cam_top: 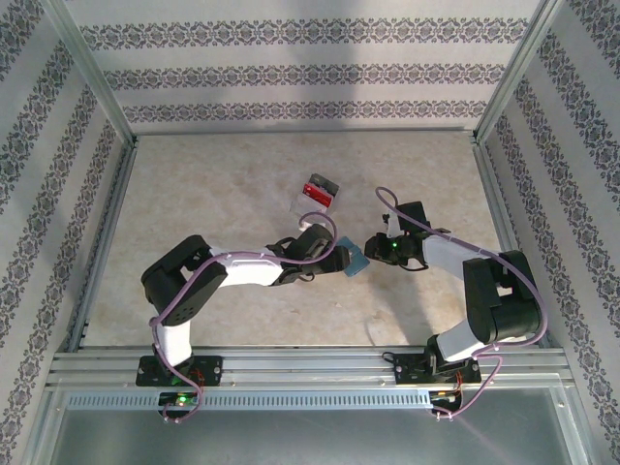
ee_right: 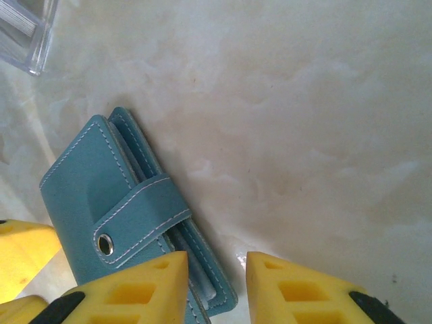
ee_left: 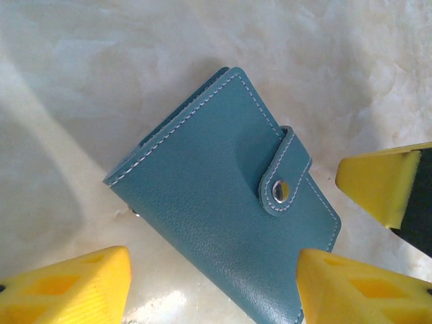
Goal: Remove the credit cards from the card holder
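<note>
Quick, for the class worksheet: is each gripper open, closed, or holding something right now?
Left gripper: open, jaws straddling the card holder, not clamped.
Right gripper: narrowly open, jaws either side of the card holder's edge, a gap showing.

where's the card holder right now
In the top view the card holder lies on the table just right of centre, between the jaws of both arms, just nearer than the clear plastic box.

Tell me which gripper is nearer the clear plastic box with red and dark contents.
Left, narrowly. The left gripper sits almost directly on the near side of the clear plastic box; the right gripper is on that side too, but off to the right.
</note>
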Controlling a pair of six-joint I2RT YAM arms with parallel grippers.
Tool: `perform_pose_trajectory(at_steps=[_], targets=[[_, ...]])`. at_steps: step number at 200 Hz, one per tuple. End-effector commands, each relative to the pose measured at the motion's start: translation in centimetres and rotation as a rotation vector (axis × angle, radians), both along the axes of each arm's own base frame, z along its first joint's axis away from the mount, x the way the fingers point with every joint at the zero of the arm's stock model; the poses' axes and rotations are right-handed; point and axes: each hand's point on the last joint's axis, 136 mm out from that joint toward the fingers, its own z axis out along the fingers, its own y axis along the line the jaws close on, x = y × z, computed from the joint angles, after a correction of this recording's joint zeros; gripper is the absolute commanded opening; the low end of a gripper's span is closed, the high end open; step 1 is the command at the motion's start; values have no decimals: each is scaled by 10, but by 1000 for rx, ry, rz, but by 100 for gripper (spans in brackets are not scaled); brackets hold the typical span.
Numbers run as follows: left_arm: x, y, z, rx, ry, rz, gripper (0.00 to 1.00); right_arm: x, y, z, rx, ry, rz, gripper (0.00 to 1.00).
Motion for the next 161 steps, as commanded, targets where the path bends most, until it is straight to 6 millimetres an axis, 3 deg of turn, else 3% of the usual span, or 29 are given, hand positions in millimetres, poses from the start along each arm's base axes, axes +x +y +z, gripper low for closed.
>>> perform_pose_trajectory(at_steps=[1, 66, 111, 161], targets=[[1, -19, 3, -46, -7, -11, 65, -4, 8, -1, 26, 5, 25, 29], [9, -38, 16, -110, -74, -34, 60, -13, 20, -12, 51, 41, 51, 26], [17, -35, 29, -143, -161, -16, 57, -16, 27, -11, 63, 50, 52, 25], [21, -38, 26, -176, -190, -9, 50, -19, 30, -17, 92, 70, 35, 25]])
